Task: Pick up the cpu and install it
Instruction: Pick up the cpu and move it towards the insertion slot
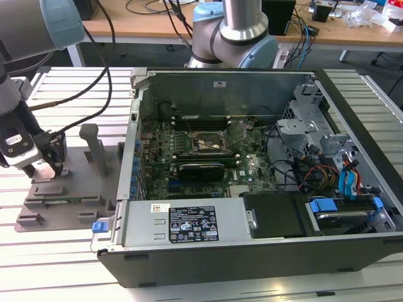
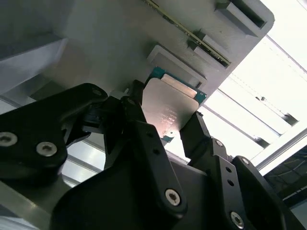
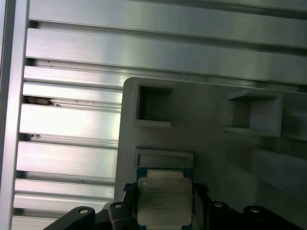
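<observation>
Now my tool hangs over the grey plate on the worktop, to the exterior view's left of the case. In both wrist views the cpu sits between my fingers, clenched by two opposite edges, close to the plate; whether it is lifted I cannot tell.

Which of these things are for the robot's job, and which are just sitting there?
For the job: cpu, gripper around it, grey fixture plate by it, socket frame in the open computer case.
Just there: desk cables, blue drive bracket, slatted table.
</observation>
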You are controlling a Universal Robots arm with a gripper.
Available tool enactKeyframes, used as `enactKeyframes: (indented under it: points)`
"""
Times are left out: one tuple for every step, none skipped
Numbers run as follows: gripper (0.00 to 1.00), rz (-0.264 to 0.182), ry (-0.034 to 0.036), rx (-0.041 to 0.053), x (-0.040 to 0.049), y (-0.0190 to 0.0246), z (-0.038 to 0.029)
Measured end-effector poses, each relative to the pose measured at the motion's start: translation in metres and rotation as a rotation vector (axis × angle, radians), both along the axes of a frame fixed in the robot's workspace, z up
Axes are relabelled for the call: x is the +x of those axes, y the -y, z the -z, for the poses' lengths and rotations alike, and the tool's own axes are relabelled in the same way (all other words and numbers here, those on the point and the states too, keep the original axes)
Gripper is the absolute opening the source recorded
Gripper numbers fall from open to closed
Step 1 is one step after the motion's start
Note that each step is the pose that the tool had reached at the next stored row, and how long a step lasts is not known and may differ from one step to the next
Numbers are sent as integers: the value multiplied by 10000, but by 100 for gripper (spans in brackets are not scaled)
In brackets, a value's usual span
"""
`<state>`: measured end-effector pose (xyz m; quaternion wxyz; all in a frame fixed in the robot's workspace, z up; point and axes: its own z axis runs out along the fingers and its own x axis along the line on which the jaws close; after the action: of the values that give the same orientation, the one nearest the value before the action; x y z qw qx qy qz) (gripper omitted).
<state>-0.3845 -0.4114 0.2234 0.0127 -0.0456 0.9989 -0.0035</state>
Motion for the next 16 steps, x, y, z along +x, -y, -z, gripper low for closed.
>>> enactKeyframes:
  points:
    - [55, 0, -1, -1, 0, 0, -39]
    - [55, 0, 0, -2, 0, 0, -69]
    - [55, 0, 0, -4, 0, -1, -99]
    - [55, 0, 0, -5, 0, -1, -118]
    - [55, 0, 0, -12, 0, -1, -175]
    - [55, 0, 1, -15, 0, -2, -200]
    - [55, 0, 1, -16, 0, -2, -217]
    - [55, 0, 0, -22, 0, -2, -258]
    - [55, 0, 0, -24, 0, -2, -287]
    - [55, 0, 0, -26, 0, -2, -317]
    - [55, 0, 0, -28, 0, -2, -338]
    - [55, -1, 0, -33, 0, -2, -380]
    - [55, 0, 1, -37, 0, -2, -414]
    - [55, 0, 0, -39, 0, -2, -441]
    - [55, 0, 0, -42, 0, -2, -482]
    - [55, 0, 0, -43, 0, -2, -501]
